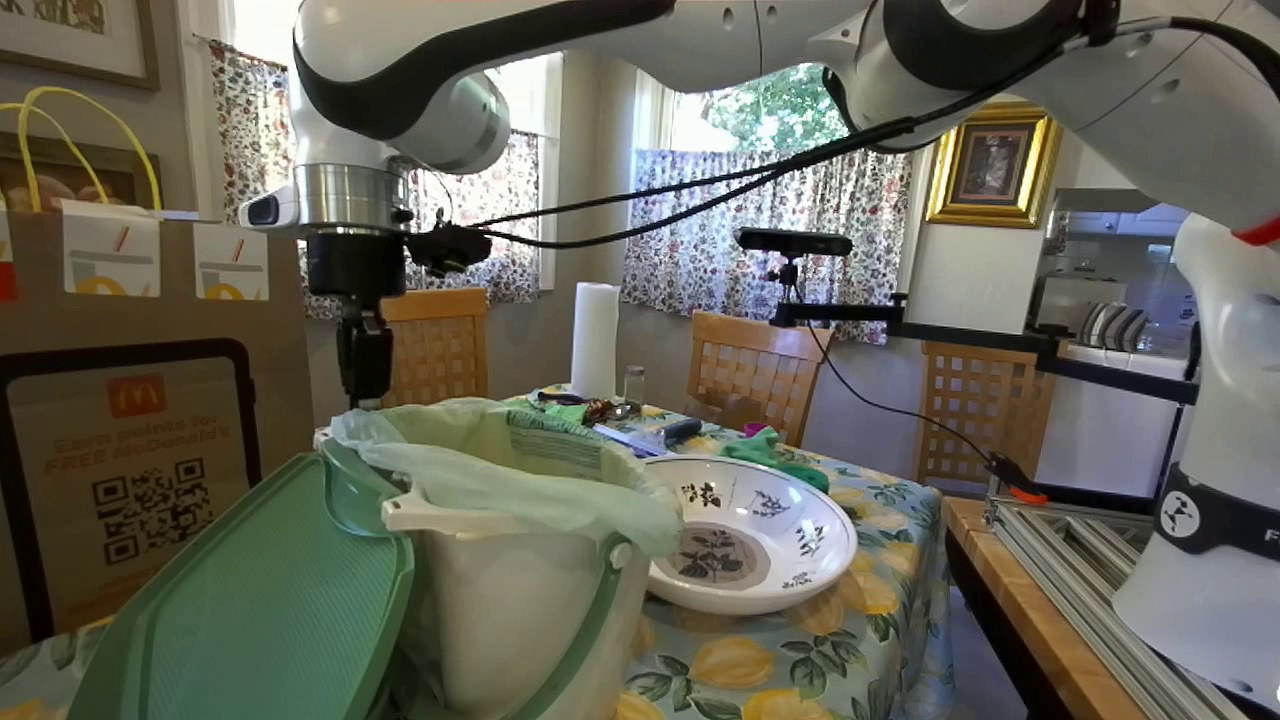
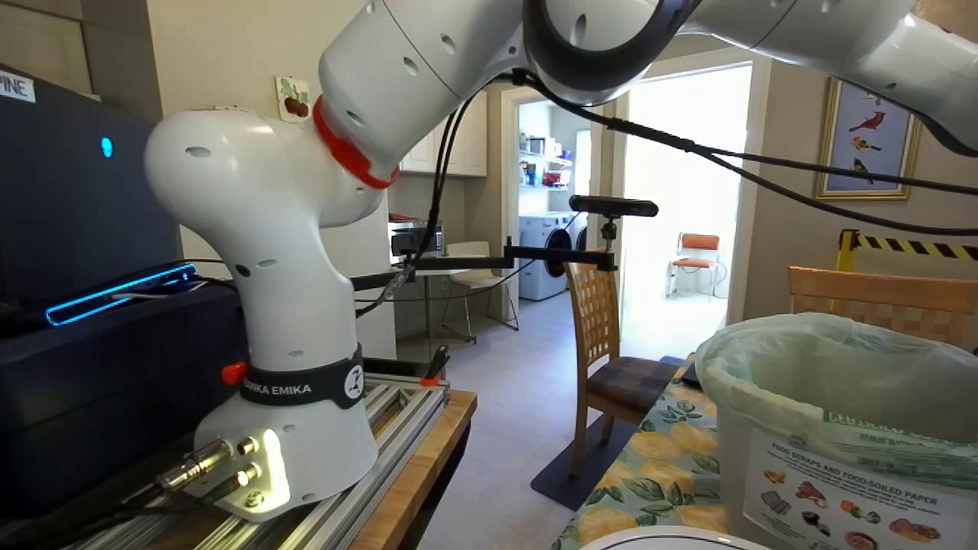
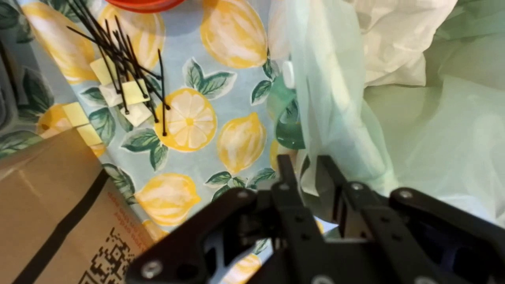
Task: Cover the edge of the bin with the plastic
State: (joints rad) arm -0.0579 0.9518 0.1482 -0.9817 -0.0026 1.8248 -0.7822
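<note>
The cream-white bin [image 1: 520,610] stands on the table; it also shows in an exterior view [image 2: 732,473]. The pale green plastic [image 1: 530,500] lines it and folds out over much of the rim, also in an exterior view [image 2: 756,397]. At the lid side, a stretch of white rim shows bare. In the wrist view the plastic [image 3: 331,90] hangs over the edge beside the fingers. My gripper [image 1: 365,390] points down at the bin's far-left edge. In the wrist view its fingers [image 3: 303,159] are partly apart, with no plastic clearly pinched. Fingertip contact is unclear.
The mint-green lid [image 1: 270,600] leans from the bin's side. A patterned plate [image 1: 760,540] sits beside the bin. A brown paper bag [image 1: 150,400] stands close to the gripper. Black zip ties [image 3: 126,71] and a red item [image 3: 146,4] lie on the tablecloth. A paper roll [image 1: 595,340] stands behind.
</note>
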